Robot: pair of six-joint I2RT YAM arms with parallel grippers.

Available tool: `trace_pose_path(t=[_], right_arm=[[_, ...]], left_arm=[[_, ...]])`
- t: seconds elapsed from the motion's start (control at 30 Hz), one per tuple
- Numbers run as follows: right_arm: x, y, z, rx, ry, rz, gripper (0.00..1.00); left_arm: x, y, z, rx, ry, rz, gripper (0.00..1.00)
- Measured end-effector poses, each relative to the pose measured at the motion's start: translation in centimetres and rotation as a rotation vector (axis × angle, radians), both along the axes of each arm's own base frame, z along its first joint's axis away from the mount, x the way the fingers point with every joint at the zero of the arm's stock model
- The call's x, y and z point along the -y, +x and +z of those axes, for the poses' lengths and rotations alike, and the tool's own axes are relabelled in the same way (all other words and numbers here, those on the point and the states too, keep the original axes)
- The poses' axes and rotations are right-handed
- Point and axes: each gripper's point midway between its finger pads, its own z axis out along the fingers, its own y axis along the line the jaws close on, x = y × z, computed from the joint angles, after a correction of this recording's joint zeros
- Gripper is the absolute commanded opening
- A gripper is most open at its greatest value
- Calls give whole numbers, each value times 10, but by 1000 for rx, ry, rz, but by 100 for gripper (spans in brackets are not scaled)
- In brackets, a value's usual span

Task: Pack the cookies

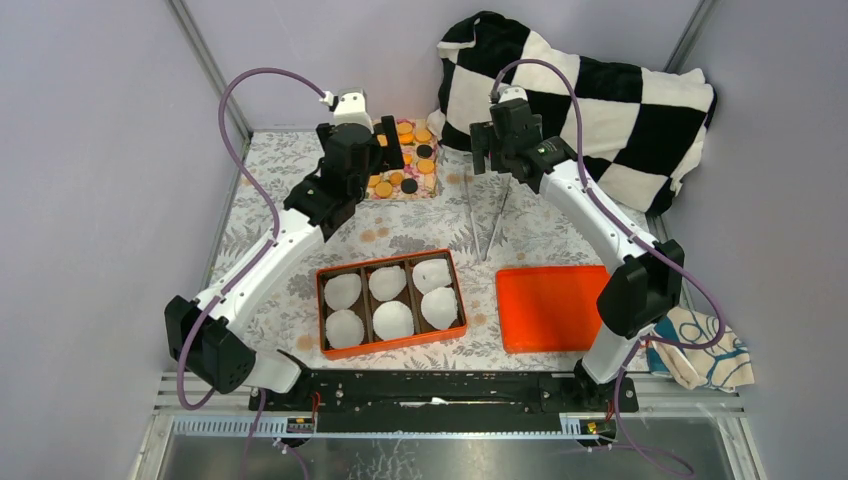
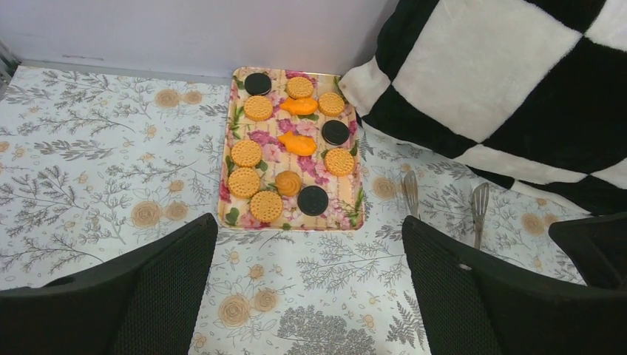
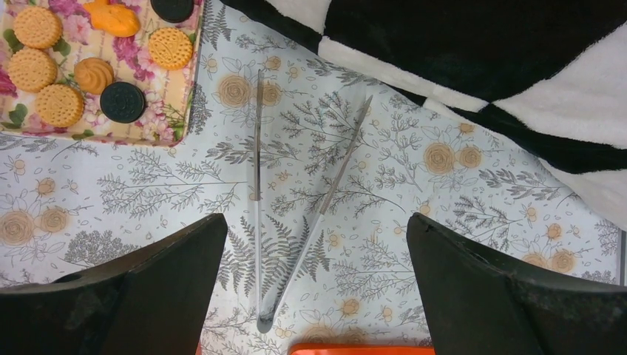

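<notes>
The cookies (image 2: 265,205), small round discs, mostly orange-yellow and a few black, lie on a floral tray (image 2: 352,220) at the back of the table; they also show in the top view (image 1: 404,160) and the right wrist view (image 3: 59,104). My left gripper (image 2: 310,244) hovers open and empty just short of the tray's near edge. My right gripper (image 3: 314,244) is open and empty above metal tongs (image 3: 325,196), which lie on the tablecloth right of the tray. An orange box (image 1: 322,310) with white paper cups (image 1: 393,319) sits in the middle.
An orange lid (image 1: 552,307) lies right of the box. A black-and-white checked cushion (image 1: 600,100) fills the back right corner. A patterned cloth (image 1: 705,350) lies at the near right. Grey walls close in the left, back and right sides.
</notes>
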Motion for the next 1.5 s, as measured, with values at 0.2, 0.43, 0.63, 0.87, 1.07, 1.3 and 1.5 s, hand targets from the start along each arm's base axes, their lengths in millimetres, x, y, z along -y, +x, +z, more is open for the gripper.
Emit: trace_pose_path(t=[0.2,0.43,0.63,0.87,1.07,1.3,1.5], right_arm=[[1,-3,-14,-6,2,1,100],[-4,-14,-36,-65,19,34,100],[-13,-22,-52,-110,68,59,100],[-22,-42,-86,-216,122,83,100],[-20,-63,-121,-318,128,78,100],[-20,-64,-123,-321,132,79,100],[-17,-66,-126,-325,121,71,100]], left_arm=[[-1,2,-2,-6,-18,-6,99],[-10,37,-48,-116,-29,28,75],[11,92,-113,-284,9,29,72],[18,88,-180,-448,38,13,87],[20,89,-190,-463,34,6,61],[34,115,-240,-522,49,-11,27],[42,134,-265,-540,54,-6,22]])
